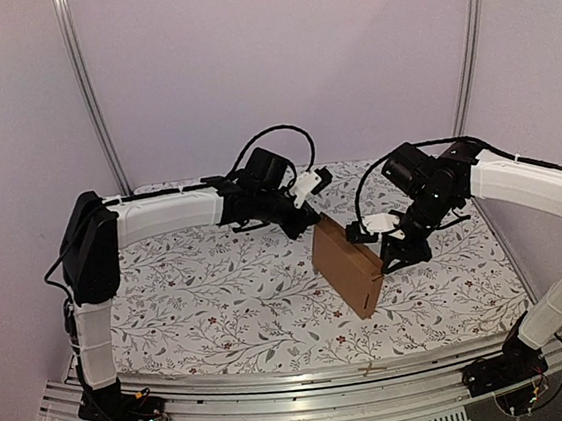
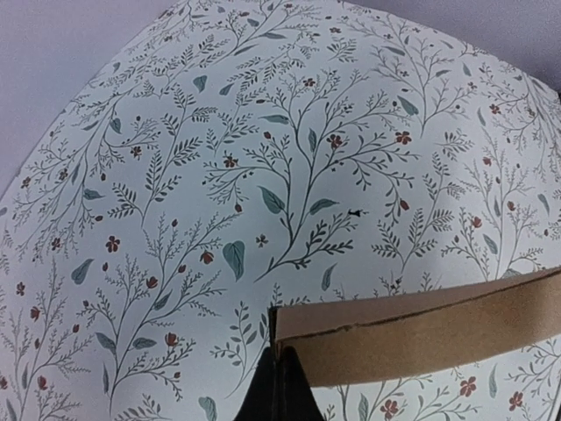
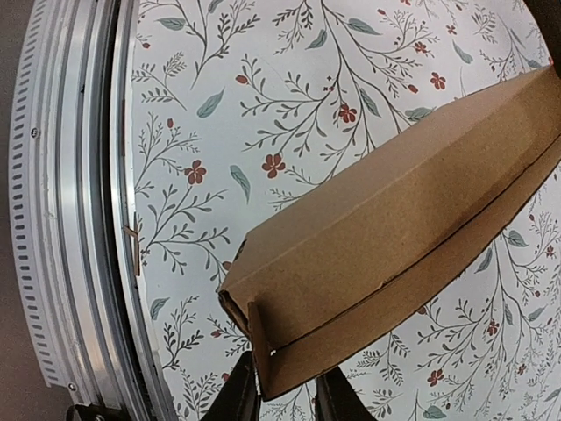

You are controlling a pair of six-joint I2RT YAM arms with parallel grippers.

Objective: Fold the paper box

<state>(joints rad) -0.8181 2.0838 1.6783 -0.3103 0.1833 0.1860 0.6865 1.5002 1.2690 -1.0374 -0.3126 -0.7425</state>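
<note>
Top external view. Places the paper box (image 1: 347,264) right of the table's middle, over the floral tablecloth (image 1: 208,278). Shows it as a thin, flat brown cardboard box, not fully closed and steeply tilted, far and near ends at about the same height. Cannot tell whether the lower edge touches the cloth. Sets the left gripper (image 1: 314,219) at the far corner and the right gripper (image 1: 386,255) on the long right-hand edge. Leaves both sets of jaws too small to judge. Takes in both arms and the aluminium rail (image 1: 279,387) at the table's near edge, which the left wrist camera does not show.

Left wrist view. Shows the fingers (image 2: 267,399) pressed together into one dark wedge, pinching the corner of the paper box (image 2: 421,333). Gives only a narrow strip of cardboard running off to the right, with a double edge line along it. Fills the remainder with tablecloth (image 2: 219,175).

Right wrist view. Shows the fingers (image 3: 238,395) a little apart, clamped either side of the box's near corner. Presents the paper box (image 3: 394,219) at length, revealing a seam along its lower long side and an untucked flap at the near end. Shows the rail (image 3: 79,219) at left.
</note>
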